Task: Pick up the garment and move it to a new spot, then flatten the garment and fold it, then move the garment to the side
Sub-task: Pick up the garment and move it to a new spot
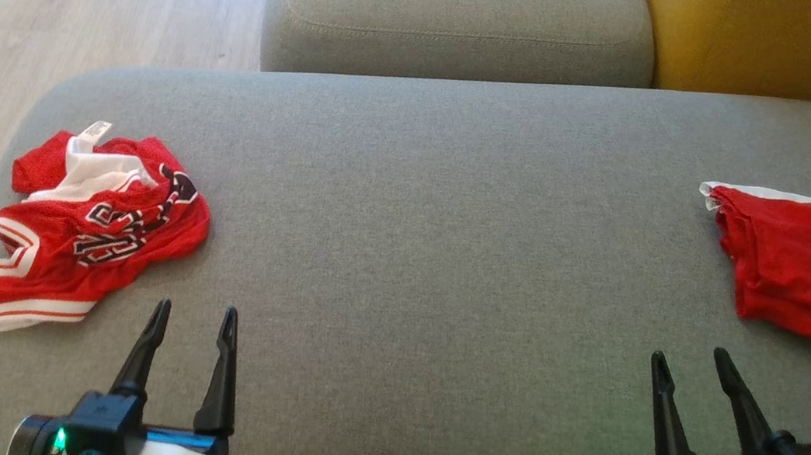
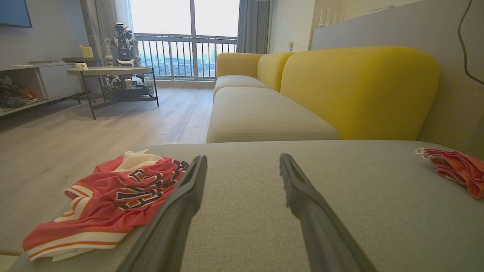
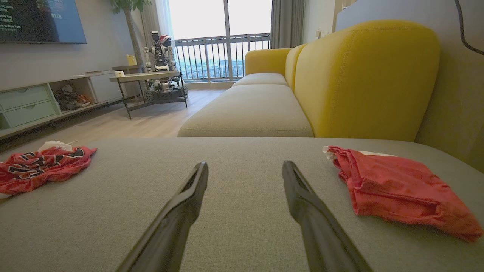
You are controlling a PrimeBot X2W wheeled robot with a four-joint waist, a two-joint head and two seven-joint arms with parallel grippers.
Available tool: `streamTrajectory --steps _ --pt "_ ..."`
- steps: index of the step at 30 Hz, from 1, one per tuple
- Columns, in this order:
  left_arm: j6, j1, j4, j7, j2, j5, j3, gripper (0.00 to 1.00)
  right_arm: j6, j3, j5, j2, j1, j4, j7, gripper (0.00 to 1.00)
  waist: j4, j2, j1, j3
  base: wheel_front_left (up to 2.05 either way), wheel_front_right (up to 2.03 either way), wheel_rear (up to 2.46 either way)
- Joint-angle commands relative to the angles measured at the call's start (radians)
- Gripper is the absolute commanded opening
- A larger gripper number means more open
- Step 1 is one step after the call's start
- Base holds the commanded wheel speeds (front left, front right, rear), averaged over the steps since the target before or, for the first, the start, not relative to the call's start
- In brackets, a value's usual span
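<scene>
Clear across the middle of the grey seat cushion (image 1: 439,208), from near edge to far edge. Blocked at the left edge by a crumpled red jersey (image 1: 89,217); blocked at the right edge by a second red garment (image 1: 800,264). Bounded past the far right corner by a yellow backrest (image 1: 775,41), past the far edge by a neighbouring cushion (image 1: 456,19).

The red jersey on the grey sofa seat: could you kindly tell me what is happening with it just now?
Nothing is being handled at this moment. The crumpled red mesh jersey with white trim lies untouched at the robot's left end of the grey fabric sofa seat. A plain red garment, roughly folded, lies at the right end. The left gripper and right gripper are both open and empty near the seat's front edge, the left one close beside the jersey.
</scene>
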Motion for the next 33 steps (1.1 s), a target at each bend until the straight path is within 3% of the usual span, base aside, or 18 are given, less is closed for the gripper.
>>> streamTrajectory --steps 1,14,33 --pt "-0.004 -0.027 -0.029 -0.005 -0.008 0.012 0.039 1.00 0.000 0.028 0.006 -0.008 -0.036 -0.031 -0.009 1.00 0.000 -0.0001 0.0001 0.002 0.00 0.00 0.00" --pt "-0.001 -0.036 -0.021 -0.005 -0.009 -0.003 0.029 1.00 0.000 0.029 0.011 -0.008 -0.025 -0.039 -0.009 1.00 0.051 -0.0001 0.0001 0.004 0.00 0.00 0.00" --pt "0.001 -0.009 -0.035 -0.005 -0.009 0.005 0.027 1.00 0.000 0.061 0.040 -0.008 0.003 -0.039 -0.010 1.00 0.369 -0.0001 0.0001 -0.007 0.00 0.00 0.00"
